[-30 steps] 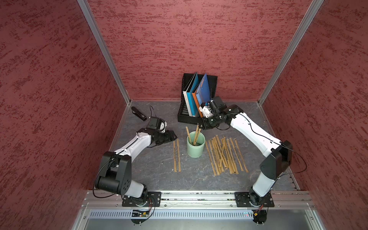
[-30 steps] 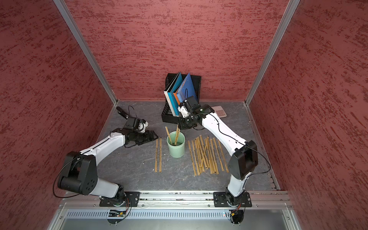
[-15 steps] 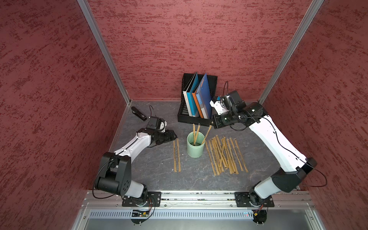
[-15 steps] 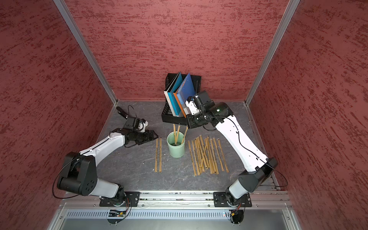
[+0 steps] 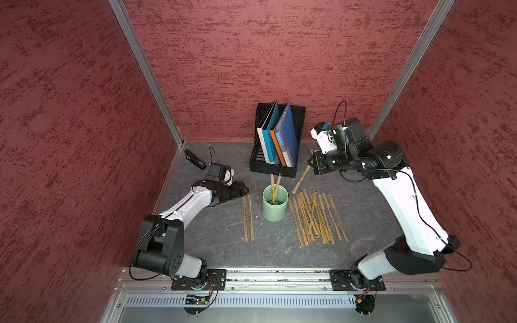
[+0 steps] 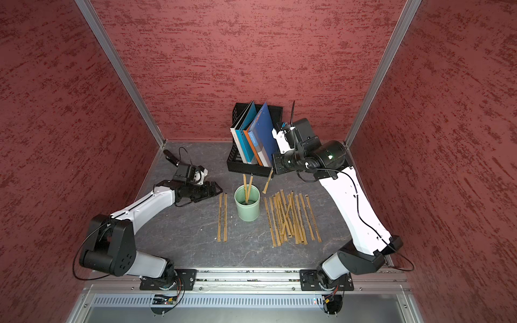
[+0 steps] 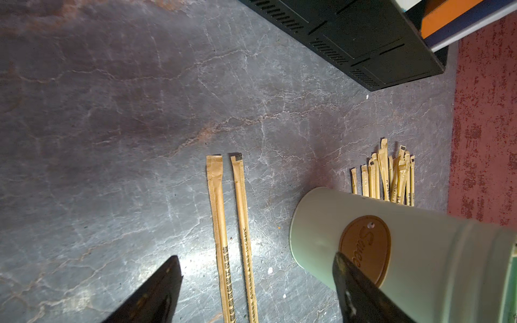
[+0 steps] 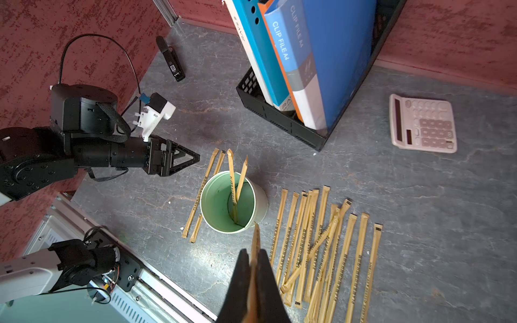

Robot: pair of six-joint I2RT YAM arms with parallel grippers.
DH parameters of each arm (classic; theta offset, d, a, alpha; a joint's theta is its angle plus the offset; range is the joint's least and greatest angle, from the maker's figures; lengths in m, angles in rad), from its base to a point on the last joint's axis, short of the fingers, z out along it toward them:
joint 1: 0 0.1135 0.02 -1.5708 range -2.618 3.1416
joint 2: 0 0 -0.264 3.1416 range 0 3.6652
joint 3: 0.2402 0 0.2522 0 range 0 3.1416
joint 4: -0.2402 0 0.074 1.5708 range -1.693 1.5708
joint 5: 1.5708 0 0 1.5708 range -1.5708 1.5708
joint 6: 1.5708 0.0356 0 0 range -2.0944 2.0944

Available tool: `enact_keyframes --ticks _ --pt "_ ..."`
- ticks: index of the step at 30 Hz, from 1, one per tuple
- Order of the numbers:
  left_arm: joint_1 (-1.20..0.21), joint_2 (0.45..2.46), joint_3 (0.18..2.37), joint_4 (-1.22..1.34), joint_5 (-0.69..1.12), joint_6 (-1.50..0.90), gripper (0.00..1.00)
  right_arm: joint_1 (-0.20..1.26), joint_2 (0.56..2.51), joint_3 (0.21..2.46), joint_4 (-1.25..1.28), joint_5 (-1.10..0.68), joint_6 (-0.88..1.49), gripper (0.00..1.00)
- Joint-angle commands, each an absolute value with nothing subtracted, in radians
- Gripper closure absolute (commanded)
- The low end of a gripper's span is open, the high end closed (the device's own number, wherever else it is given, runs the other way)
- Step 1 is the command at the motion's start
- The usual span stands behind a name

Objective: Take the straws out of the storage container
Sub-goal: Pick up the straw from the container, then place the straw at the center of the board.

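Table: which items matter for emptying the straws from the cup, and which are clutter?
Job: green cup; two straws in it; one straw in the right gripper; straws already laid out.
Clutter: black file holder with folders; pink calculator; small black device.

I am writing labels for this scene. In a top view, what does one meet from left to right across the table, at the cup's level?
Left gripper → two straws lying side by side → mint-green cup → large row of straws → right arm's white link.
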State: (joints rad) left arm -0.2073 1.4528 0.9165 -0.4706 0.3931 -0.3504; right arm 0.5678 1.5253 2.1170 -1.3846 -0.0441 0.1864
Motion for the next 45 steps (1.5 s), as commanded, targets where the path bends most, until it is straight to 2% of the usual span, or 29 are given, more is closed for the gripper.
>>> enact_keyframes --ticks 1,14,22,25,30,45 --pt "-0.201 1.423 0.928 -0.454 0.409 -0.356 0.15 0.57 1.514 2.15 -1.449 0.007 0.171 0.98" --pt "-0.201 1.414 0.919 -0.449 0.411 -0.356 0.15 0.561 1.569 2.313 -1.601 0.144 0.159 1.0" --pt "-0.201 1.419 0.913 -0.443 0.413 -0.351 0.15 0.449 1.681 2.33 -1.736 0.16 0.161 1.0" --pt "-0.2 1.426 0.913 -0.437 0.417 -0.352 0.15 0.392 1.701 2.267 -1.738 0.116 0.161 1.0" --pt "-0.199 1.435 0.907 -0.426 0.425 -0.35 0.15 0.334 1.739 2.158 -1.739 0.136 0.154 1.0" --pt "-0.199 1.463 0.887 -0.393 0.439 -0.351 0.15 0.318 1.823 1.8 -1.672 0.18 0.153 1.0"
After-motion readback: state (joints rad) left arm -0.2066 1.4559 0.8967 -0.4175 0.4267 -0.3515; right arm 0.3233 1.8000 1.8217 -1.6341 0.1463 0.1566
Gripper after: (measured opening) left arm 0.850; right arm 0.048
